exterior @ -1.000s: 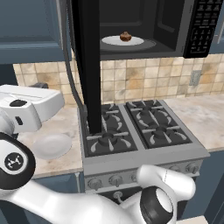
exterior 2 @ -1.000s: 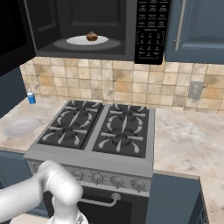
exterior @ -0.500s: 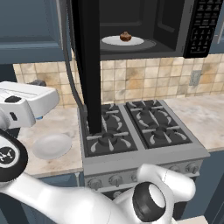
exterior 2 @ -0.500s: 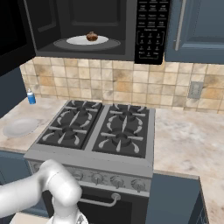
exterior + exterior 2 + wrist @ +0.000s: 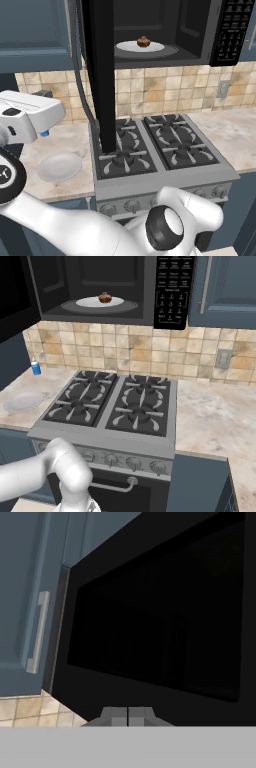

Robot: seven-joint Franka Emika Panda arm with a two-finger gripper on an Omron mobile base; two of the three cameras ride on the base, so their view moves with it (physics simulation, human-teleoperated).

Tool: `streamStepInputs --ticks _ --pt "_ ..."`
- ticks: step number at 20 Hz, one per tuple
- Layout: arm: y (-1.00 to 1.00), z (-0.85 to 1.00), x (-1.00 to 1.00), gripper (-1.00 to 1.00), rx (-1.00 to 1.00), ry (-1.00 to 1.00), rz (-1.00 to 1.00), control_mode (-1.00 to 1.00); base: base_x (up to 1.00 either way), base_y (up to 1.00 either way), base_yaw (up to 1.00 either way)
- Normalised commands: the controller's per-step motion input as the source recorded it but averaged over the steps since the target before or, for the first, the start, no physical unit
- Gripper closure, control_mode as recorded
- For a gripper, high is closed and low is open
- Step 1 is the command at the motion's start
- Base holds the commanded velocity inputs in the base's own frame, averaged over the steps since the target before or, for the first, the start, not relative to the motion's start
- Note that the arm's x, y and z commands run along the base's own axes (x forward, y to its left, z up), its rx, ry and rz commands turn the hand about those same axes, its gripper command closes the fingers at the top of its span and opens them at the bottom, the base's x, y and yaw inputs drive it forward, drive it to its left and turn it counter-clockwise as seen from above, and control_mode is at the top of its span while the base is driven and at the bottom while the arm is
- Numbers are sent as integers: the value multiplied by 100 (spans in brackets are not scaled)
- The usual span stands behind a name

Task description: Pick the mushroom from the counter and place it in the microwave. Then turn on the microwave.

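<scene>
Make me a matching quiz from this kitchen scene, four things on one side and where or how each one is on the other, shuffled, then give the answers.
Things:
1. mushroom
2. blue bottle
3. microwave door
4. gripper

Places or states:
A. swung wide open
B. shut, facing dark glass
C. on the counter by the tiled wall, left of the stove
D. on the white plate inside the microwave

Pairs: 1-D, 2-C, 3-A, 4-B
</scene>
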Motion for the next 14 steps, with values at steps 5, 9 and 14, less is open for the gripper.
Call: streamStepInputs --ticks 5,9,14 --pt "0 0 0 100 0 -1 -4 -100 0 0 0" --pt "0 0 2 100 0 -1 -4 -100 0 0 0" --pt "0 0 2 100 0 -1 -4 -100 0 0 0"
